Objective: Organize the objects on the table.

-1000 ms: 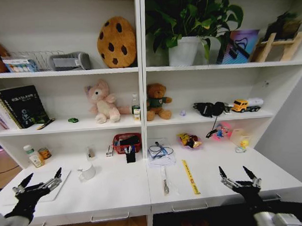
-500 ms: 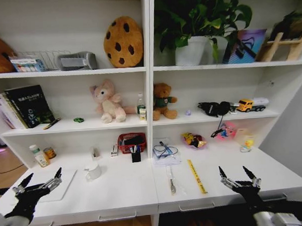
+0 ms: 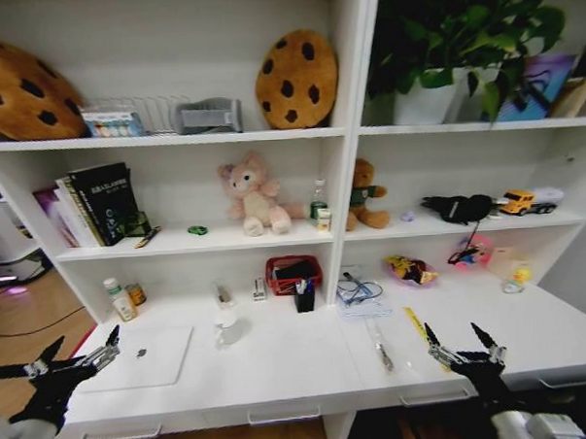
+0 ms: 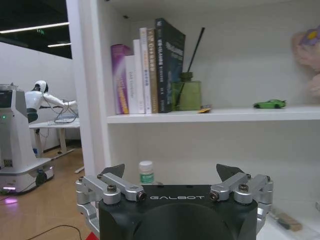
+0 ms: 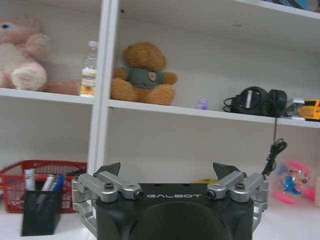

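While both hang spread, pincers (image 3: 82, 350) (image 3: 465, 344) flank the table (image 3: 280, 371).

A robotics lab staged as a home study: a white desk (image 3: 280, 376) joins a shelf unit holding books (image 3: 98, 204), plush toys (image 3: 256, 194) and a potted plant (image 3: 461, 47), while beyond the wood floor (image 4: 45, 215) another white robot (image 4: 22, 135) stands under strip lights in an open workspace
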`<state>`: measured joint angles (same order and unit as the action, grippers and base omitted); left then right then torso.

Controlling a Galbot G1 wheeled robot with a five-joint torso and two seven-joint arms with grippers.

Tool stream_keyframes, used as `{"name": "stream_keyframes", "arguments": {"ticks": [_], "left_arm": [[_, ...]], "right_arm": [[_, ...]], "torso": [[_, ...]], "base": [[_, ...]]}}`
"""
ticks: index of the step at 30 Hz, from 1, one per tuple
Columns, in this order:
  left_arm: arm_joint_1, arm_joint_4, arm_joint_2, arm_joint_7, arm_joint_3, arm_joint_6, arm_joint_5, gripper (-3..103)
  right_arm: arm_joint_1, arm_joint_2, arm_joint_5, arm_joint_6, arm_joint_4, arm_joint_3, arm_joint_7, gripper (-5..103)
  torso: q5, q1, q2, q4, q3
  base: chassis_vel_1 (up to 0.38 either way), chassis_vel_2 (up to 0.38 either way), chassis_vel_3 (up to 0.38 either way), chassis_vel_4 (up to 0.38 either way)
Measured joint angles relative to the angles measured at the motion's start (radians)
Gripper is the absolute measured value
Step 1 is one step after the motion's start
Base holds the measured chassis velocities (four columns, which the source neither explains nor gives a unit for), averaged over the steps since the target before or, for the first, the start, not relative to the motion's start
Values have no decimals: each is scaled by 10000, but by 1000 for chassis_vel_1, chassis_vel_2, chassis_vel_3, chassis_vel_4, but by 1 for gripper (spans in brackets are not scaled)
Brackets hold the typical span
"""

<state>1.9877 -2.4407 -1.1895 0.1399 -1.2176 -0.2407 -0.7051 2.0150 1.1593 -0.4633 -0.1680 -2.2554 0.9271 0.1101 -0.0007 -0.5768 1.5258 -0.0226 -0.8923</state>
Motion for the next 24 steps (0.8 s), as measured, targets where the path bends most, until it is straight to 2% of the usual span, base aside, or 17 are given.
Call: {"name": "stream_keyframes", "arguments": {"ticks": [1,3,4,5,7,8,9,10,11,13,14,15,16,17,19,20,24], "left_arm": [[-1,2,1,3,0,0,0,100],[-1,3,0,3,1,0,0,100],[0,0,1,3,-2,0,1,100],[-1,0,1,-2,1,0,0,100],[-1,2,1,16,-3,0,0,100],[0,5,0,14,0,-1,0,100],[-1,2,0,7,0,-1,0,100],[0,-1,1,6,-2,0,0,100],[0,3,1,11,-2,0,0,100],[0,5,1,13,0,0,0,100],[0,3,1,12,-1,0,1,100],[0,3,1,12,-1,0,1,100],[-1,3,2,13,-2,0,1,100],[0,5,1,14,0,0,0,100],[-1,5,1,13,1,0,0,100],[0,3,1,12,1,0,1,100],[-1,4,1,10,2,0,0,100]], "right_arm": [[-1,1,0,0,-2,-1,0,100],[0,0,0,0,-1,-1,0,100],[-2,0,0,0,-1,-1,0,100],[-2,1,-6,5,4,-4,-1,100],[0,0,-6,2,1,-4,-1,100],[1,0,-4,0,-4,0,0,100],[-3,0,-4,2,-1,-3,0,100],[-2,0,-5,3,1,-4,0,100],[0,1,-3,1,-1,-3,0,100],[0,1,-2,1,-5,-3,-1,100],[-2,0,-2,2,-2,-4,-1,100],[-2,0,-2,2,-2,-4,-1,100],[-2,1,-2,3,-1,-5,-1,100],[-1,0,0,2,-3,-4,-1,100],[0,0,0,2,-3,-5,-1,100],[-1,0,1,2,-1,-4,-2,100],[-1,-2,1,2,-1,-3,-1,100]], "torso": [[-11,0,1,-2,1],[-5,-2,-2,1,-1],[21,-2,-2,2,-3],[24,-1,-1,-2,0],[4,1,1,0,1],[-17,-2,-1,2,-2],[20,-2,-3,1,-2],[27,0,-2,-3,-1],[-13,0,0,0,1],[-18,-2,-1,1,0],[18,-1,-1,-1,-1],[18,-1,-1,-1,-1],[20,-1,-1,-1,-1],[-14,-1,0,1,0],[-5,-1,0,-2,1],[20,0,-1,-2,0],[3,-1,-2,0,-1]], "base": [[334,360,-338,-347],[388,360,-396,-392],[393,409,-396,-392],[393,409,-380,-349],[322,368,-380,-357],[366,353,-330,-357],[366,353,-375,-362],[335,360,-375,-340],[278,272,-330,-340],[278,272,-282,-313],[256,225,-233,-219],[256,225,-233,-219],[256,152,-172,-219],[126,152,-12,-117],[101,54,-12,-81],[0,0,0,0],[-14,-46,21,25]]}}
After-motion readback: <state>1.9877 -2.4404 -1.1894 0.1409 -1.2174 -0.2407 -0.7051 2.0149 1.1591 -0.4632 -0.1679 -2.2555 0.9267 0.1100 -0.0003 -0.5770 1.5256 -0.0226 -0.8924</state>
